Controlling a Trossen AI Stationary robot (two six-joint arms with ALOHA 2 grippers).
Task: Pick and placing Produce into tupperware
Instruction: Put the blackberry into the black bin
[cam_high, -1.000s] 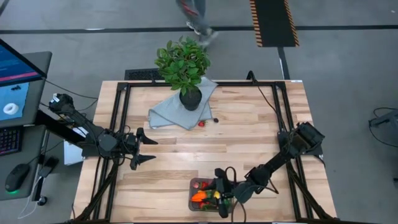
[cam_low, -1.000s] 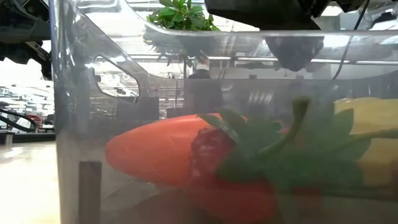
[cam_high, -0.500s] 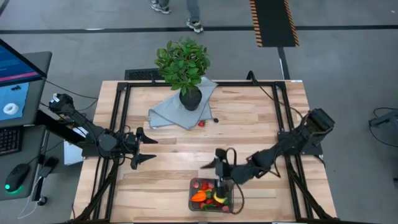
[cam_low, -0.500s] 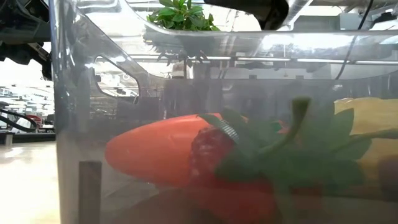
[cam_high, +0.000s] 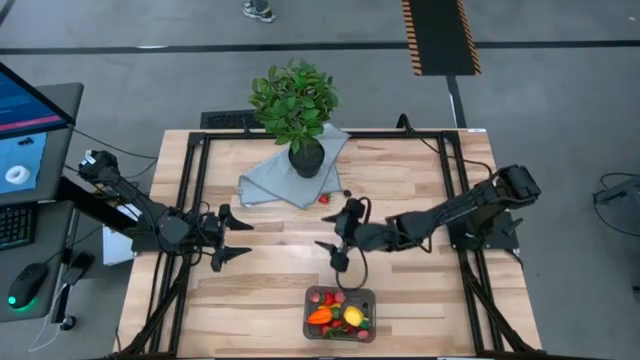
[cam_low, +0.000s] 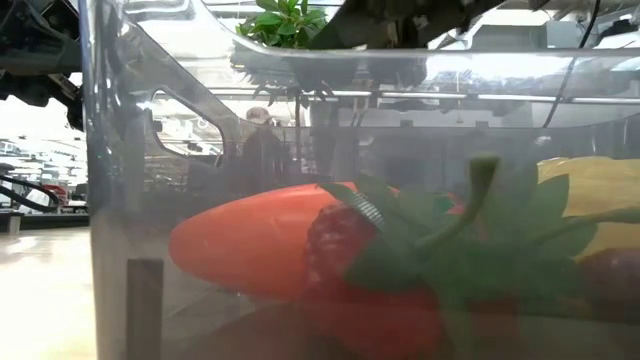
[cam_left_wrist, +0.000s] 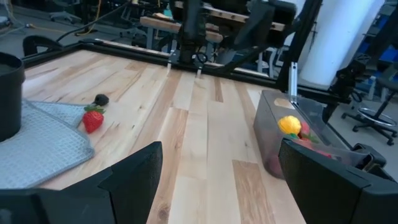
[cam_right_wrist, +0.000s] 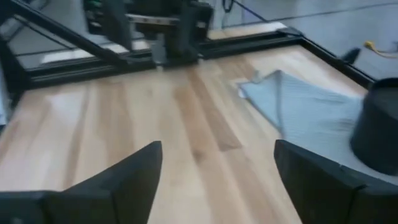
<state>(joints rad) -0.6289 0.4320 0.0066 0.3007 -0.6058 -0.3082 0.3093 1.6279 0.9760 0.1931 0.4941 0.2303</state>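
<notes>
Risk first: two pieces left outside the tupperware, a red strawberry and a dark berry, both tiny, lying at about 12 o'clock from table centre, just off the edge of the blue-grey cloth and near the black pot of the plant. Likely failure: wide jaws closing beside such a small piece and flicking it away, or snagging the cloth edge and dragging it, maybe nudging the pot. Berry and strawberry near each other, so knocking one while grabbing the other also possible. Right gripper at table centre, fingers spread wide, empty, roughly 12 o'clock of the tub and between it and the leftover pieces. Left gripper parked at 9 o'clock, also wide open, holding nothing. Tub sits at 6 o'clock on the near edge, already holding the orange carrot, yellow lemon and red pieces. View differences: high view alone gives full layout and both arms; low view pressed against the tub wall, showing carrot and a strawberry close up but only a strip of the table. Left wrist view shows strawberry and berry apart, not touching, beside the cloth. Right wrist view shows cloth and bare wood, no produce visible.
</notes>
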